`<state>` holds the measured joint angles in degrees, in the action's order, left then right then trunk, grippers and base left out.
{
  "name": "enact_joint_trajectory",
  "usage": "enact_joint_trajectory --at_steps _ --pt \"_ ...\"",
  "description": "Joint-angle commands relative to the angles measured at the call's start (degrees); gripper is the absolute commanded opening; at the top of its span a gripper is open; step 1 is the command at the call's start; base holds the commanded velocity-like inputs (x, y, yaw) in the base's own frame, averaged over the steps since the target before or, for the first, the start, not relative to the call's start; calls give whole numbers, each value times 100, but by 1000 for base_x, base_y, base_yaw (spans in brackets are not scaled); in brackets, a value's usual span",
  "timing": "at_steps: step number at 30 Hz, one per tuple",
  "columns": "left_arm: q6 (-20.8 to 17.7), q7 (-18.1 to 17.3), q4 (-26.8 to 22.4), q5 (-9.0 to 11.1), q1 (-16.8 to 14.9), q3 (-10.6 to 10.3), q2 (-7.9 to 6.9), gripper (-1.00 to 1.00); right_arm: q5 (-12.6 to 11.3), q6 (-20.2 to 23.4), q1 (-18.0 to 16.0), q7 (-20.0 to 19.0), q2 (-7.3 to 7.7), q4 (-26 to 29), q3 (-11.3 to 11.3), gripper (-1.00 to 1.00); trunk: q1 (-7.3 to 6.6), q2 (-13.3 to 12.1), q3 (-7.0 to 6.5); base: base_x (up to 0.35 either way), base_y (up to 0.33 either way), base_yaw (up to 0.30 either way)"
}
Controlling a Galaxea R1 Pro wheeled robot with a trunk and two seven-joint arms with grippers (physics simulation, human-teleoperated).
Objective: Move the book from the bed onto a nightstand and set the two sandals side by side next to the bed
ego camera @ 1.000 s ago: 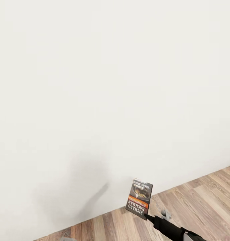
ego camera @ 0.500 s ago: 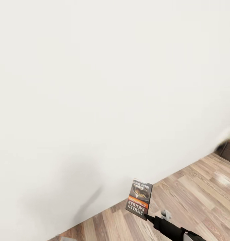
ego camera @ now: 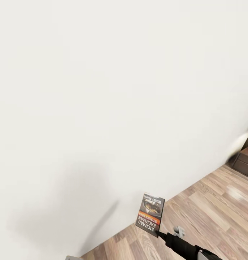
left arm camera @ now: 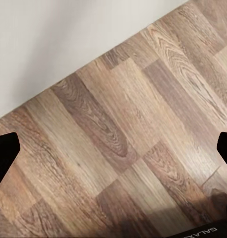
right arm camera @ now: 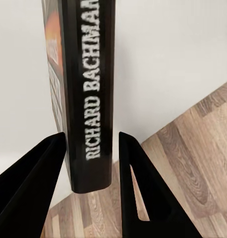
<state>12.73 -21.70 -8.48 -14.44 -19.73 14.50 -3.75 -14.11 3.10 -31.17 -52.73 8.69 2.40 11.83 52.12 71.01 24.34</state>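
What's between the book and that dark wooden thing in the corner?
Head view: just bare wood floor along the white wall between the book and the dark furniture.

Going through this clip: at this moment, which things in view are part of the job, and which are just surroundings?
Part of the job:
- book, upright, clamped by the right gripper
- dark wooden cabinet at the head view's right edge, possibly a nightstand

Just surroundings:
- white wall
- wood-plank floor
- left gripper, open and empty over the floor
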Motion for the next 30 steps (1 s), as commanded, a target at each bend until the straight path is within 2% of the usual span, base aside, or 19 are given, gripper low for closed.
enact_joint_trajectory --at_steps 1,7,30 --pt "26 -23 4 -59 -5 51 1 100 -38 33 -4 -23 1 -2 3 -100 2 3 6 72 0 -7" --pt "27 -26 4 -59 -5 50 2 100 -39 33 -6 -27 1 -2 3 -100 2 3 6 25 0 -157" --pt "28 -27 4 -67 -5 48 5 100 -39 33 -6 -18 1 -2 3 -100 2 3 6 1 0 -275"
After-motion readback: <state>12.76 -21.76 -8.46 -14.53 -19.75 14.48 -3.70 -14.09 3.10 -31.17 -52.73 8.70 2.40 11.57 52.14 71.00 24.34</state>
